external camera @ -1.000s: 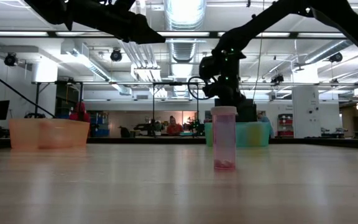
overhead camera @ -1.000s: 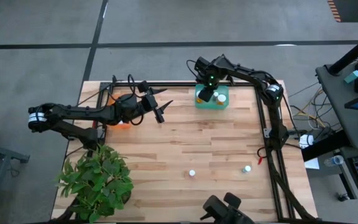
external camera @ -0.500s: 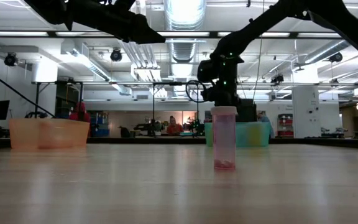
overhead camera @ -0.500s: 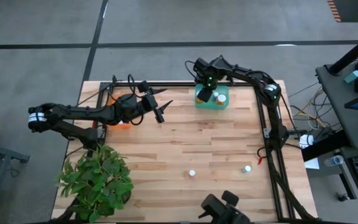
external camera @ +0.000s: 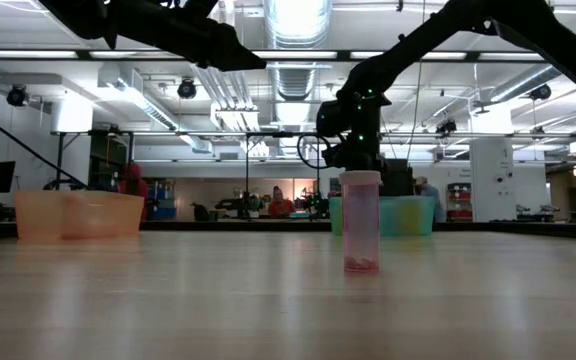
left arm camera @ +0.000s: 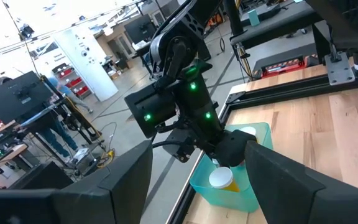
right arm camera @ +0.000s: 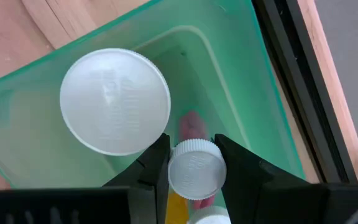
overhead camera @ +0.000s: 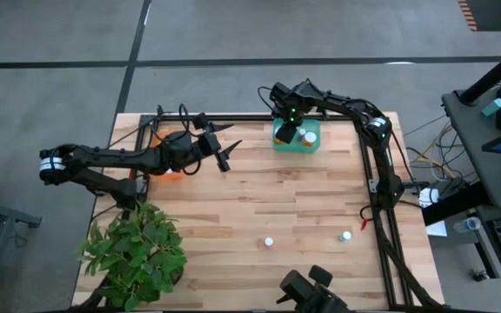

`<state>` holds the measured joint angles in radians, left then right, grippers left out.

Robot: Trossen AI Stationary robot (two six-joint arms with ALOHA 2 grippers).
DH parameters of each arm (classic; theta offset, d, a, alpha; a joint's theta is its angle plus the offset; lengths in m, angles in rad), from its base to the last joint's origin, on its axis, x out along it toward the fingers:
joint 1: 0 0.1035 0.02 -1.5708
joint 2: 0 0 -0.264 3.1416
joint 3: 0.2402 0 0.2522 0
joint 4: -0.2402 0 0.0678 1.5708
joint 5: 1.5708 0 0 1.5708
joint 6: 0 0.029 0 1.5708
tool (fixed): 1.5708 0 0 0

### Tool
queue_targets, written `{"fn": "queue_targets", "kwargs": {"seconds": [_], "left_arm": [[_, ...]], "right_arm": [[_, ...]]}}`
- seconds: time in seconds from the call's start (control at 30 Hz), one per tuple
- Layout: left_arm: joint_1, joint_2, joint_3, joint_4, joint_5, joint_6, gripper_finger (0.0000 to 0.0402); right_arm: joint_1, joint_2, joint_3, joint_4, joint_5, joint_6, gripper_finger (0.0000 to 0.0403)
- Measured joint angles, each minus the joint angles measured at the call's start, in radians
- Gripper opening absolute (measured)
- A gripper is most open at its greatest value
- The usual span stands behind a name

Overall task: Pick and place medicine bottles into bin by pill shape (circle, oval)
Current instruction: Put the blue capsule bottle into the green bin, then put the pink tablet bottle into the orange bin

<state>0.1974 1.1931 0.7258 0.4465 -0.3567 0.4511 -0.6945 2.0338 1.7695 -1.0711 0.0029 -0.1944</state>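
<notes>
My right gripper (overhead camera: 289,130) hangs over the green bin (overhead camera: 311,144) at the table's far edge, shut on a small white-capped bottle (right arm camera: 196,168) with a pink body. A bottle with a wider white cap (right arm camera: 115,101) stands in the bin beside it. Two more bottles (overhead camera: 269,243) (overhead camera: 345,236) stand upright on the table near its front; one shows pink in the low view (external camera: 360,222). My left gripper (overhead camera: 224,149) is open and empty in the air by the orange bin (overhead camera: 174,172), at the far left. My right gripper pinches the small bottle's white cap by its rim (right arm camera: 174,169) between its two fingers. The fingers come from above and point down into the green bin. The bottle hangs upright below them, inside the bin's walls; whether its base rests on the bin floor cannot be seen.
A potted green plant (overhead camera: 137,252) stands at the table's near left corner. A black frame rail (overhead camera: 368,174) runs along the right and far edges. Another dark device (overhead camera: 316,291) sits at the near edge. Bare wood (overhead camera: 259,191) lies between the bins and the two standing bottles.
My right gripper has stayed almost in place above the green bin, still shut on the bottle.
</notes>
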Motion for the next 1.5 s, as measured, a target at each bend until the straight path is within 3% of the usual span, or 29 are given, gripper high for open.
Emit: {"fn": "queue_targets", "kwargs": {"seconds": [0.33, 0.93, 1.23, 1.5], "left_arm": [[0.0, 0.0, 0.0, 0.0, 0.0, 0.0, 0.0235], [0.0, 0.0, 0.0, 0.0, 0.0, 0.0, 0.0235], [0.0, 0.0, 0.0, 0.0, 0.0, 0.0, 0.0235], [0.0, 0.0, 0.0, 0.0, 0.0, 0.0, 0.0235]], "right_arm": [[0.0, 0.002, -0.003, 0.005, 0.0, 0.0, 0.0104], [0.0, 0.001, -0.006, 0.0, 0.0, 0.019, 0.0181], [0.0, -0.029, 0.025, -0.055, 0.001, 0.038, 0.0184], [0.009, -0.143, 0.021, -0.07, 0.0, 0.076, 0.0176]]}}
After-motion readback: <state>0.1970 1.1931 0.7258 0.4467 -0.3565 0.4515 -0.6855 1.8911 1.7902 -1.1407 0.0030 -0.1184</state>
